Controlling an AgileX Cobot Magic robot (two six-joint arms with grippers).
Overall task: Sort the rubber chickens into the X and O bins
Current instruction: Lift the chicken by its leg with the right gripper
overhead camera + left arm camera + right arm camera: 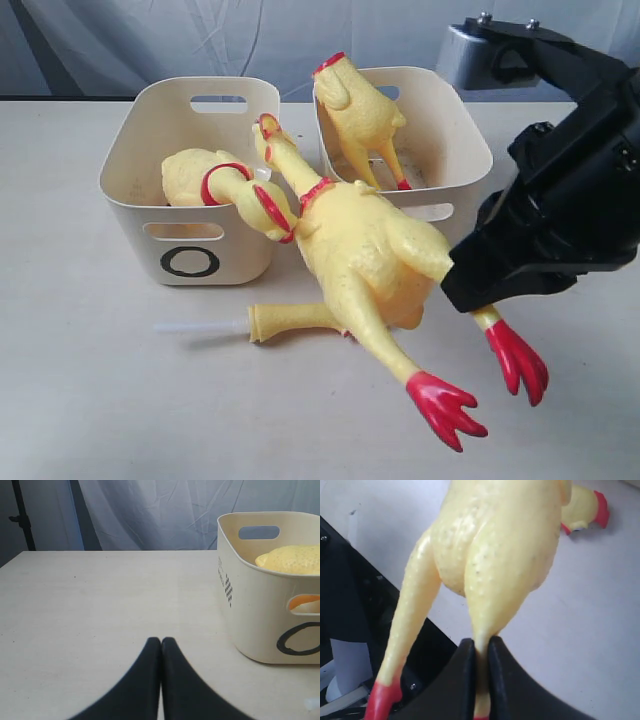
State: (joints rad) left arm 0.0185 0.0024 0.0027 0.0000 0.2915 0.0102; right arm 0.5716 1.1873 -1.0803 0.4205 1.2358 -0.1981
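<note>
Jaws on my right gripper [481, 642] are clamped tight on one leg of a big rubber chicken [370, 250], just above its red foot [517, 360]. Other leg hangs free, with its toes spread low at the front of the exterior view. The bird's body stretches away from the gripper across the middle, and its head [270, 130] points up between the two bins. I can't tell whether it touches either rim.

Left gripper [161, 640]: jaws pressed together with nothing between them, well above bare worktop [90, 605]. The O bin [260, 605] sits just beside it.

O bin holds a yellow chicken piece [190, 175] with a red ring; one red-rimmed end pokes out past the corner nearest the held bird.

Second bin [455, 130]: its mark is hidden behind the held bird. A chicken body [365, 115] stands inside, legs down, red-edged top above the rim.

Neck piece [290, 320] with a white tube [200, 327] lies flat on the worktop in front of the O bin, partly under the held bird.
</note>
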